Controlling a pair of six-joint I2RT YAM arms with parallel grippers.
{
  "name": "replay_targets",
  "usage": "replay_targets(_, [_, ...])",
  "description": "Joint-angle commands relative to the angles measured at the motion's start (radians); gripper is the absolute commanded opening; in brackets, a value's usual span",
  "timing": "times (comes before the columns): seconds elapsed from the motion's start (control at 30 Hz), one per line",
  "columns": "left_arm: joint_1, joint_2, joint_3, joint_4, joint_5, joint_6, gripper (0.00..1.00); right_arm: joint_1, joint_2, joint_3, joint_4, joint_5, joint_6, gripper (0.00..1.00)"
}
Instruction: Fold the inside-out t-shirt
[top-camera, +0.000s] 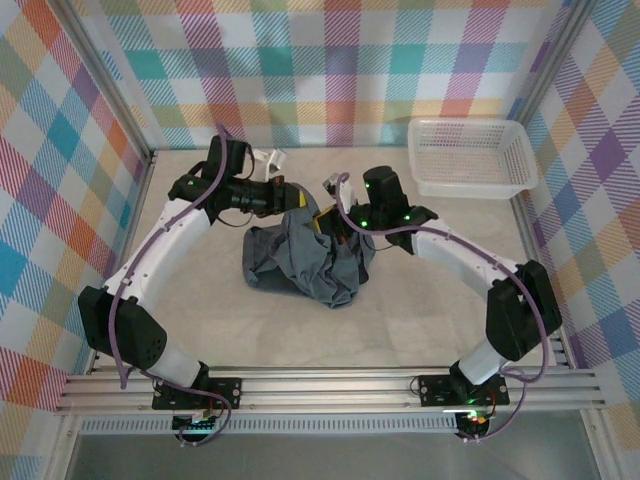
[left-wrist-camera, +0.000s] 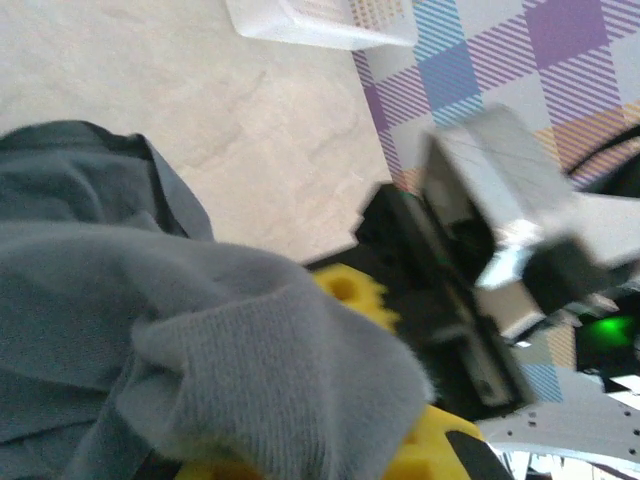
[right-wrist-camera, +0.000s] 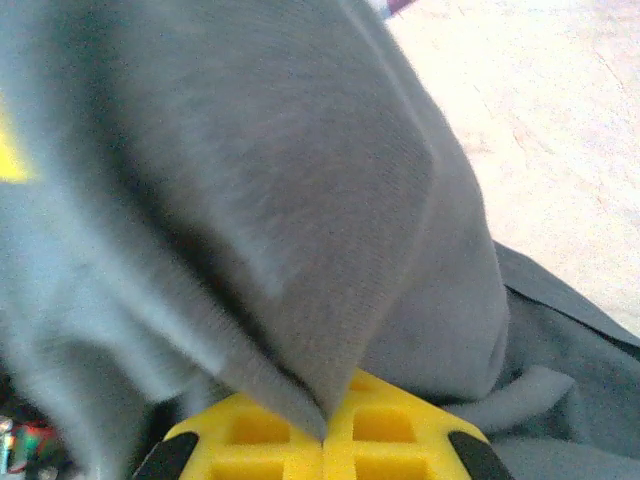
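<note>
The inside-out t-shirt (top-camera: 300, 262) is a crumpled dark slate-grey heap in the middle of the table, its top edge lifted between the two arms. My left gripper (top-camera: 290, 200) comes in from the left and is shut on a fold of the t-shirt (left-wrist-camera: 230, 380) that drapes over its yellow fingers (left-wrist-camera: 355, 293). From the right, my right gripper (top-camera: 335, 222) is shut on the cloth: in the right wrist view a pinch of the t-shirt (right-wrist-camera: 330, 250) runs down into the closed seam of its yellow fingers (right-wrist-camera: 385, 425).
A white plastic mesh basket (top-camera: 470, 156) stands at the back right corner. Checked cloth walls (top-camera: 330, 60) close in the table on three sides. Bare tabletop (top-camera: 330, 330) lies in front of the shirt. The right arm's body (left-wrist-camera: 500, 220) looms close in the left wrist view.
</note>
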Motion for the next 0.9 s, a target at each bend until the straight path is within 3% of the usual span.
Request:
replay_targets(0.0, [0.051, 0.029, -0.001, 0.023, -0.051, 0.083, 0.0, 0.004, -0.128, -0.028, 0.061, -0.123, 0.094, 0.0])
replay_targets(0.07, [0.078, 0.063, 0.004, 0.008, -0.086, 0.117, 0.18, 0.004, -0.18, -0.054, 0.104, -0.126, 0.18, 0.0])
replay_targets(0.17, [0.109, 0.074, 0.039, -0.009, -0.008, 0.107, 0.43, 0.002, -0.211, -0.068, 0.114, -0.079, 0.257, 0.0])
replay_targets(0.3, [0.111, 0.002, 0.045, -0.09, -0.121, 0.149, 0.45, 0.0, -0.192, -0.058, 0.114, -0.027, 0.325, 0.0])
replay_targets(0.43, [0.064, -0.167, -0.113, -0.043, -0.255, 0.086, 0.44, -0.001, -0.137, -0.014, 0.051, 0.016, 0.308, 0.0])
replay_targets(0.5, [-0.01, -0.244, -0.192, -0.037, -0.377, 0.091, 0.45, -0.002, -0.121, -0.006, 0.048, 0.01, 0.301, 0.0])
replay_targets(0.57, [-0.095, -0.289, -0.261, -0.053, -0.57, 0.131, 0.46, -0.004, -0.108, 0.002, 0.044, -0.011, 0.293, 0.0])
replay_targets(0.7, [-0.188, -0.28, -0.342, -0.012, -0.73, 0.211, 0.51, -0.004, -0.098, 0.016, 0.029, -0.048, 0.294, 0.0])
replay_targets(0.8, [-0.224, -0.214, -0.381, 0.057, -0.778, 0.259, 0.56, -0.004, -0.099, 0.027, 0.005, -0.054, 0.287, 0.0])
replay_targets(0.87, [-0.224, -0.119, -0.346, 0.019, -0.789, 0.264, 0.58, -0.004, -0.104, 0.033, -0.012, -0.053, 0.283, 0.0])
